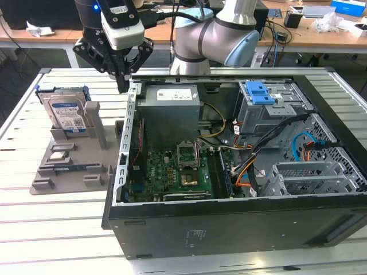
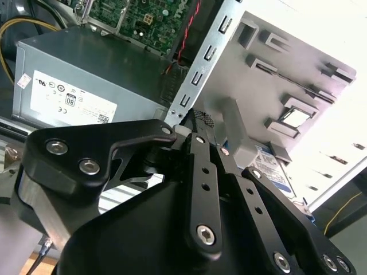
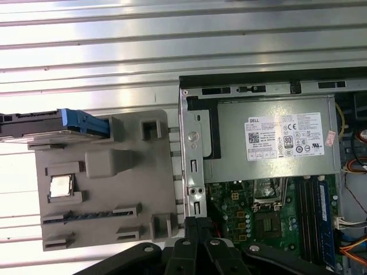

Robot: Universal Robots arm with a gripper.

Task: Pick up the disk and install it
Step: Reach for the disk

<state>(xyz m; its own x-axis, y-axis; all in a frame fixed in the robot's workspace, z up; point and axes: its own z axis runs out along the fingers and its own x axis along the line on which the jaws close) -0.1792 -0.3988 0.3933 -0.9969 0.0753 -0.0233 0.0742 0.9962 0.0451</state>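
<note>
We see a slatted metal table (image 1: 63, 240) that carries everything, pale and shiny under the light. Beyond the far side of the computer case (image 1: 229, 220), wooden desks (image 1: 321, 35) with cables and loose bits line the room.

The case lies open on its side, taking up most of the table. Inside it, the grey power supply (image 1: 170, 114) sits in the far corner towards the exterior view's left. The green motherboard (image 1: 172, 172) lies just in front of the power supply. A grey drive cage (image 1: 275, 112) topped by a blue latch (image 1: 261, 91) stands in the case's far corner towards the exterior view's right, with orange and blue cables (image 1: 246, 175) beside it.

Outside the case, on the exterior view's left and touching its wall, lies a grey moulded holder (image 1: 69, 169) with several slots. One slot holds a small square chip (image 3: 60, 186).

The gripper (image 1: 122, 86) hangs above the case's far edge, over the gap between power supply and holder. Its fingers are drawn together and hold nothing. Between it and the disk rises one upright post of the holder (image 1: 102, 123).

The disk (image 1: 67, 114) stands on edge in the holder's far slot, well apart from the gripper. It is a silver drive with a white-and-blue label facing the exterior camera and a blue plastic carrier round its sides. In the first wrist view we see the disk from above, a dark slab (image 3: 31, 127) with the blue carrier at one end.
</note>
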